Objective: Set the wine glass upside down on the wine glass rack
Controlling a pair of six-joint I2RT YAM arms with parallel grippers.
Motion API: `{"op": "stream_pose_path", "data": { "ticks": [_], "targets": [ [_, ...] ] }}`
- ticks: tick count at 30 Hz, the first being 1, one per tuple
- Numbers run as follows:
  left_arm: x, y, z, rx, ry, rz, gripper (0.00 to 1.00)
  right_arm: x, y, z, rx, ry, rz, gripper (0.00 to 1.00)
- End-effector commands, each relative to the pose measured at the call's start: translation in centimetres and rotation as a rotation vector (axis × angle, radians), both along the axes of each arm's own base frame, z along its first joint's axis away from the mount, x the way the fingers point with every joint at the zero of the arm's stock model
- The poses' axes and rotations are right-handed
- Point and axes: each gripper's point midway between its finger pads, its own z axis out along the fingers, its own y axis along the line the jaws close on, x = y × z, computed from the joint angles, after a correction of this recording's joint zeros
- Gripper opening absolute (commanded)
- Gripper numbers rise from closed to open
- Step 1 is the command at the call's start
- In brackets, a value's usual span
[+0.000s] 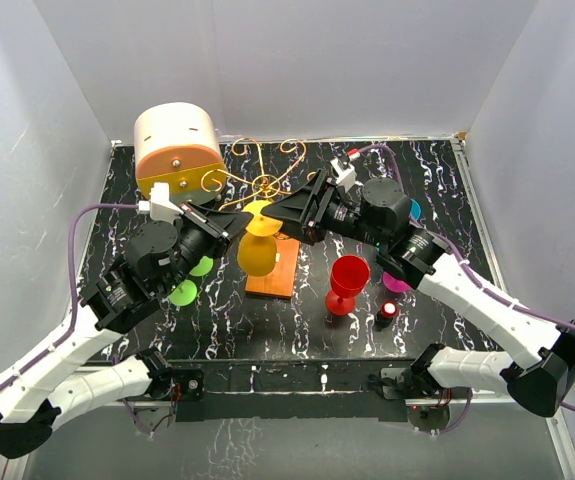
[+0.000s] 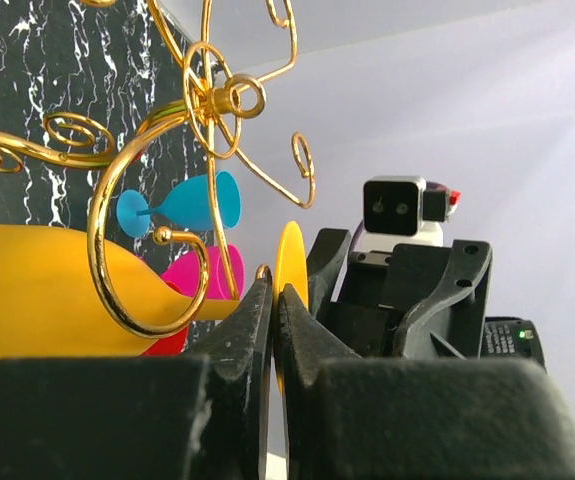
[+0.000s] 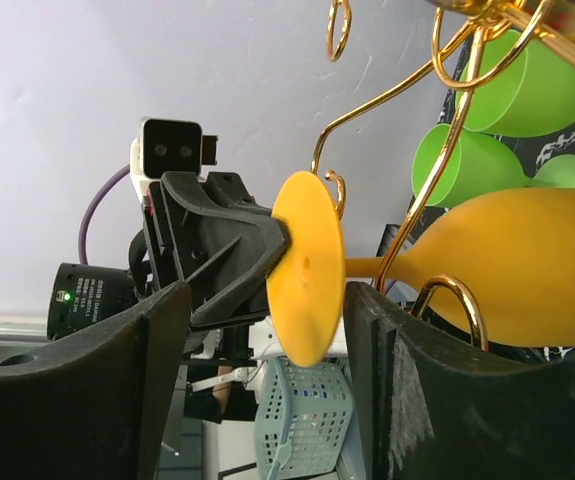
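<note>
Hovering right end effector [image 3: 267, 295], fingers apart, straddling foot [image 3: 307, 265] of yellow wine glass [image 3: 507, 250] | left end effector [image 2: 275, 290] fingers together at foot's rim from opposite side, pinch unclear | glass axis looks upright, bowl down, stem in scroll arm of wine glass rack [image 1: 267, 165] | both equally near; likely next: back off sideways

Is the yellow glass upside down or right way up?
Upside down: the yellow glass shows foot above, bowl below, its stem in the gold rack.
</note>
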Motion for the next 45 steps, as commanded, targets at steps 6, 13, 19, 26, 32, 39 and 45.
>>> {"op": "stream_pose_path", "data": {
  "ticks": [6,13,19,26,32,39,45],
  "targets": [
    [1.0,1.9,4.6,-0.135,-0.103,0.11,0.0,0.2,-2.4,3.2,-0.005,-0.097,-0.12,0.65],
    [2.0,3.1,4.4,-0.115,-0.116,0.197,0.0,0.2,-4.5,4.1,-0.005,-0.137,-0.209,0.74],
    [2.4,2.9,4.6,-0.114,-0.122,0.211,0.0,-0.8,-5.7,6.8,0.086,-0.235,-0.226,0.8],
    [2.5,4.5,3.4,-0.092,-0.09,0.281,0.0,-1.5,-6.5,8.2,0.142,-0.321,-0.235,0.8],
    [2.4,5.9,2.9,-0.075,-0.088,0.327,0.0,-1.8,-6.9,8.2,0.146,-0.336,-0.243,0.8],
    [1.7,7.5,1.8,-0.061,-0.044,0.365,0.0,-1.1,-6.9,7.8,0.153,-0.319,-0.268,0.78],
    [1.2,7.1,2.0,-0.054,-0.045,0.326,0.0,-0.7,-5.5,7.3,0.158,-0.306,-0.223,0.78]
  ]
}}
